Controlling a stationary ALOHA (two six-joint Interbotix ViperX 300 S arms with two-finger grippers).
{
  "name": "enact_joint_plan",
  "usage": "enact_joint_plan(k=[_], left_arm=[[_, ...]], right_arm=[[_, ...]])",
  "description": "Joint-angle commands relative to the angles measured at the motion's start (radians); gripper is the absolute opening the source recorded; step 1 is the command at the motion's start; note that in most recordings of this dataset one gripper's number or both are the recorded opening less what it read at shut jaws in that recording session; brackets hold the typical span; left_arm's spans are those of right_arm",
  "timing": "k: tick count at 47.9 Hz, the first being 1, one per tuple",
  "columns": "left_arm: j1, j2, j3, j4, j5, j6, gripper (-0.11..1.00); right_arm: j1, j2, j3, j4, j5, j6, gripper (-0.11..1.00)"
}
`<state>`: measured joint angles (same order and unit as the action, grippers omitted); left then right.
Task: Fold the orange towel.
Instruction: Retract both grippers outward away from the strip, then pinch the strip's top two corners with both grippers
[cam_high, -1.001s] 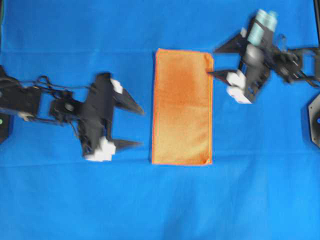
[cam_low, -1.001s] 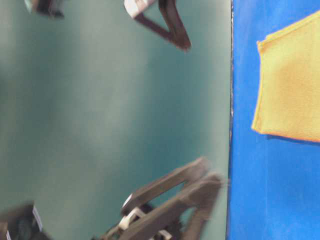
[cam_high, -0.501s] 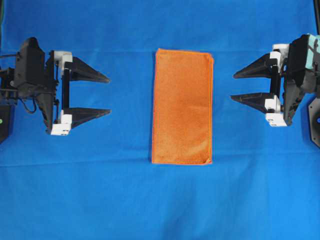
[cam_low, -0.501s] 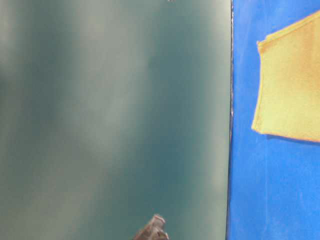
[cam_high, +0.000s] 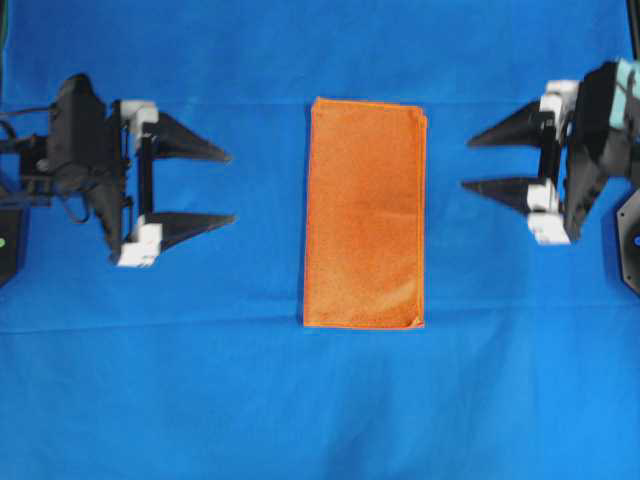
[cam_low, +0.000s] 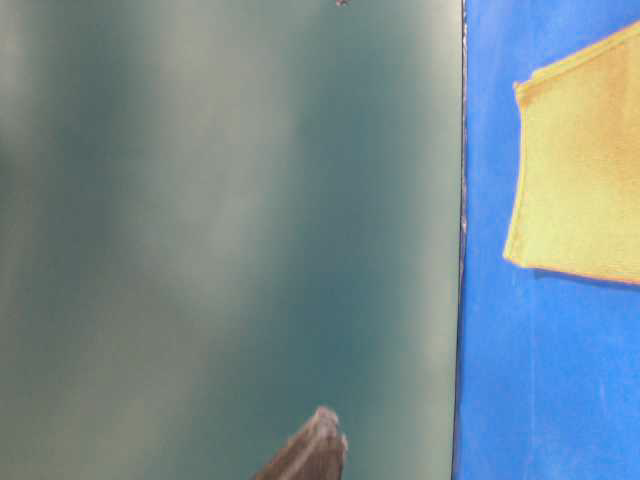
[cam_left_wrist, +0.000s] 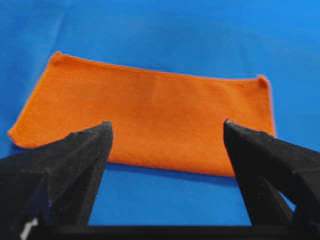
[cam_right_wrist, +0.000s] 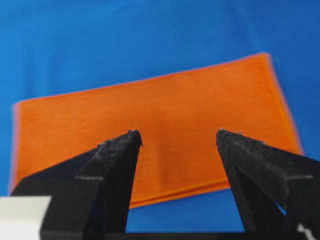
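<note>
**A:** Where is the orange towel (cam_high: 365, 213)?

**B:** It lies flat in the middle of the blue tabletop (cam_high: 320, 400), slightly nearer the far edge. It is a tall narrow rectangle, and doubled layers show along its right edge, so it looks folded once already.

**A:** And the two arms?

**B:** The left gripper (cam_high: 205, 185) is off toward the tabletop's left edge, the right gripper (cam_high: 490, 160) toward the right edge. Both are well apart from the towel and point at it. Each has its jaws spread wide with nothing between them.

**A:** Which step does this seem to be?

**B:** Probably a pause between folds, or the end of the task; I cannot tell which.

**A:** What would a next move need?

**B:** If a second fold follows, I would say pinching both layers at the corners of one short end and carrying that end over to the opposite one.
</note>
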<state>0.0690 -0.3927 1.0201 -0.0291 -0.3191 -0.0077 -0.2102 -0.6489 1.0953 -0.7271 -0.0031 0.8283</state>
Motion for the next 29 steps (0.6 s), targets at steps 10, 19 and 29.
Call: enact_joint_plan(k=[10, 19, 29], left_arm=[[0.118, 0.218, -0.175, 0.002, -0.014, 0.005, 0.86], [0.192, 0.399, -0.287, 0.002, -0.014, 0.005, 0.86], [0.25, 0.583, -0.388, 0.002, -0.025, 0.003, 0.86]], right_arm=[[-0.178, 0.16, -0.08, -0.006, 0.009, -0.008, 0.64], [-0.245, 0.334, -0.153, -0.038, 0.009, -0.014, 0.64], [-0.293, 0.511, -0.212, -0.057, -0.006, -0.014, 0.64]])
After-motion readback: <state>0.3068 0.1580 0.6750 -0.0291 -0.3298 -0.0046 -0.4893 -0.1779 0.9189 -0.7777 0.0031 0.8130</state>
